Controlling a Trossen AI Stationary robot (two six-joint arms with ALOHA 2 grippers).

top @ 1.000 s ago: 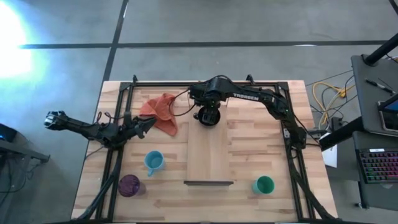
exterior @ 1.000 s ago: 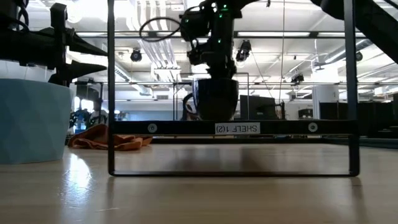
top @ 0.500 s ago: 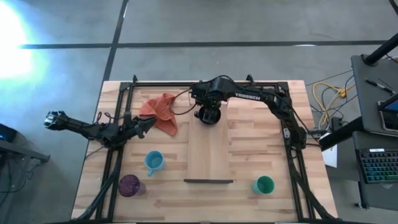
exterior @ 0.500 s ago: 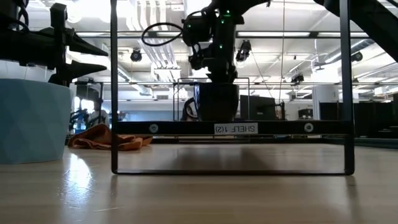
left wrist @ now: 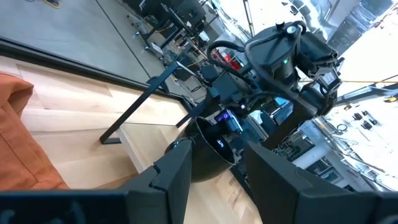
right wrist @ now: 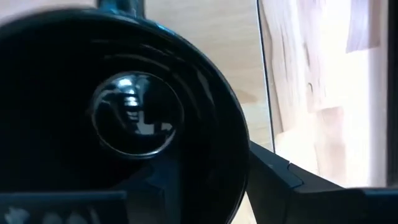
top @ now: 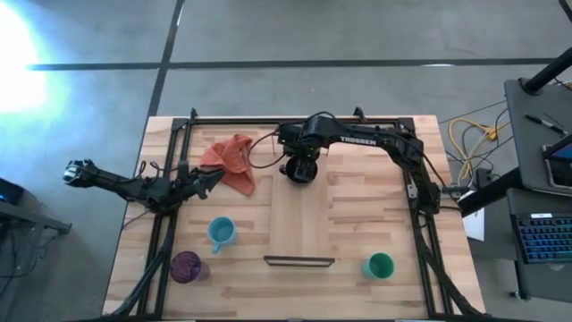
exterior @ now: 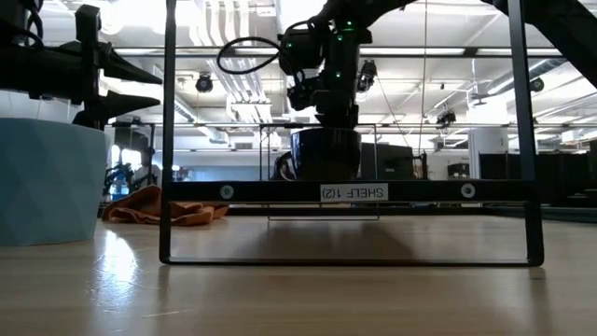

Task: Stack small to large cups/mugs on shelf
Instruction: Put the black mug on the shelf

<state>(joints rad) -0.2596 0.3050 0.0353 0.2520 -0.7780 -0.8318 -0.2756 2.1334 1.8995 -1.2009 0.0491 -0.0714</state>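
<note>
A: Black cup point(top: 298, 170) is what we have in the right gripper point(top: 299, 166), fingers clamped on it, over the far end of the shelf point(top: 301, 219). In the low view the black cup point(exterior: 325, 154) sits right at board level; we can't tell if it touches or hangs just above.

B: Agreed. Right wrist view is nearly all cup interior point(right wrist: 124, 112), glossy, with one finger point(right wrist: 286, 177) outside the rim. Light wood beside it.

A: Left gripper point(top: 207, 182) is parked at the table's left side, tips beside the orange cloth point(top: 231, 159). From the left wrist view its fingers point(left wrist: 171, 171) stand apart, nothing between them.

B: Other cups, as we see them from above: light blue cup point(top: 221, 233) with a handle left of the shelf, purple cup point(top: 186, 266) near the front left corner, green cup point(top: 379, 266) front right. All three on the tabletop point(top: 375, 197), well apart from each other.

A: Low view: dark rail point(exterior: 350, 192) at the near end of the shelf, with a label on it.
</note>
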